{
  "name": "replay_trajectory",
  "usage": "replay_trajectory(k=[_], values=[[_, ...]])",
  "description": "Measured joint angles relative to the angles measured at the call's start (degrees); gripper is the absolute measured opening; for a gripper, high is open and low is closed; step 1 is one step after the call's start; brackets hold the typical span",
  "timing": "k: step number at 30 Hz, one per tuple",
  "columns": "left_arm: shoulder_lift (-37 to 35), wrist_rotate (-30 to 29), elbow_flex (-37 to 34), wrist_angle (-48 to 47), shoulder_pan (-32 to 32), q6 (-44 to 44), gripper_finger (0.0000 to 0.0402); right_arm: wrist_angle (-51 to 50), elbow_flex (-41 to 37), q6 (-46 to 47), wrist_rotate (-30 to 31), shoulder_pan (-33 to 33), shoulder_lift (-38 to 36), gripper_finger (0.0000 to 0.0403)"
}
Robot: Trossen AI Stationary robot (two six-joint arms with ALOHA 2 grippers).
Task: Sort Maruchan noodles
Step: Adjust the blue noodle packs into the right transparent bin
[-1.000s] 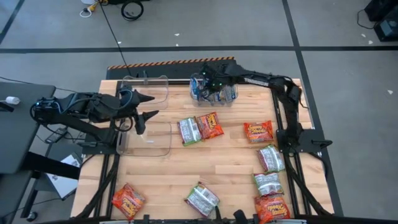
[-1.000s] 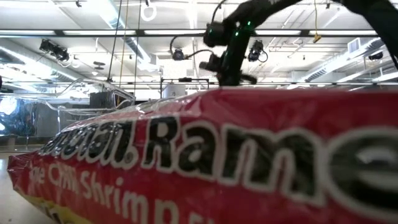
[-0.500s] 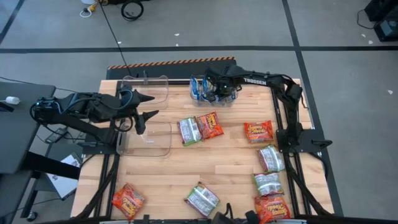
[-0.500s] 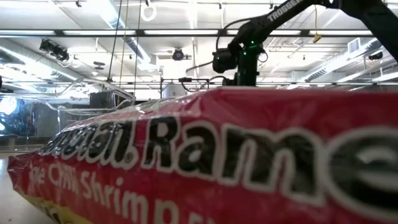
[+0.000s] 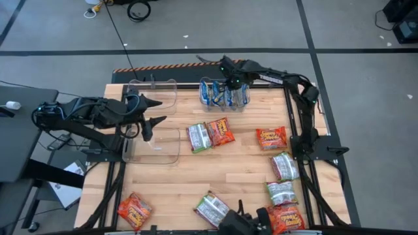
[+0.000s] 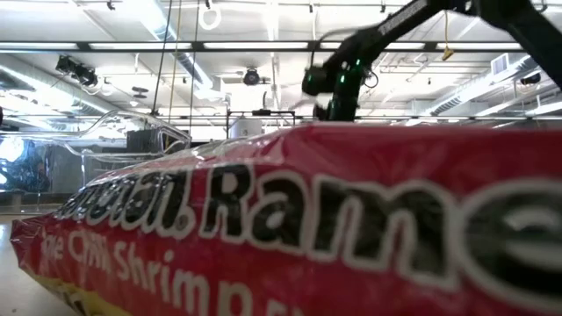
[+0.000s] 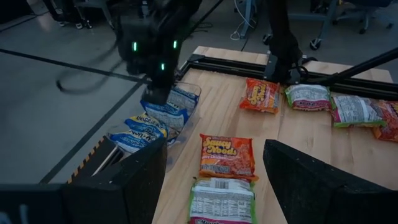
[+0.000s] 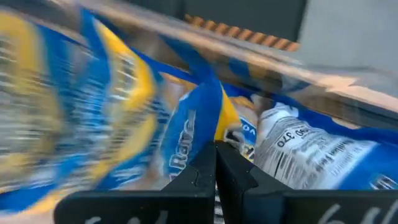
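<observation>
A clear bin (image 5: pixel 224 95) at the table's far edge holds several blue-and-yellow Maruchan noodles packets (image 7: pixel 144 124). My right gripper (image 5: pixel 231 79) stands over it, shut on one blue-and-yellow packet (image 7: pixel 166 107). My left gripper (image 5: pixel 152 111) waits open above two clear bins (image 5: pixel 154 145) at the left. Green-and-white packets (image 5: pixel 199 138) and orange-red packets (image 5: pixel 221 131) lie flat on the wooden table. One red packet (image 6: pixel 281 219) fills the low view. My right gripper pinches an upper edge (image 8: pixel 207 127) of the blue-and-yellow packet between its two shut fingers. The fingers come from above, slanting down into the bin. The packet hangs below them, standing tilted among the other blue packets in the bin.
More packets lie along the right side (image 5: pixel 271 138) (image 5: pixel 285 166) (image 5: pixel 281 192) (image 5: pixel 285 217) and near the front edge (image 5: pixel 212 209) (image 5: pixel 135 210). The right arm's frame (image 5: pixel 307 140) stands at the right. A dark shape (image 5: pixel 243 224) shows at the near edge.
My right gripper, still shut, has moved over the bin toward the table's far edge and a little to the right, sinking slightly with the blue-and-yellow packet. A dark shape has come into the high view at the near edge.
</observation>
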Motion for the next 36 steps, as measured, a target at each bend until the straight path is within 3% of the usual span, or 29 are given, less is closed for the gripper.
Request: replay_trajectory(k=[7,12,17,23,31,36], values=[[-0.01,0.0,0.0,-0.02,0.0,1.33,0.0272,-1.75,0.0,-1.32,2.2,-0.56,0.43,0.001],[-0.01,-0.01,0.0,0.62,0.0,2.4,0.0272,-12.78,0.9,0.51,5.97,-0.56,-4.96,0.0009],[-0.01,0.7,0.0,3.95,0.0,5.06,0.0272,-19.19,0.73,0.42,8.47,-0.56,-5.87,0.001],[-0.01,1.35,0.0,6.06,-0.02,6.94,0.0272,-15.08,-2.53,-0.17,5.98,-0.67,-2.8,0.001],[-0.01,1.31,0.0,6.08,0.02,8.94,0.0272,3.87,-3.03,-1.66,0.31,0.46,-1.07,0.0011],[-0.01,1.31,0.0,6.12,0.0,9.02,0.0272,0.62,-3.03,-1.39,1.76,-1.06,-1.07,0.0011]])
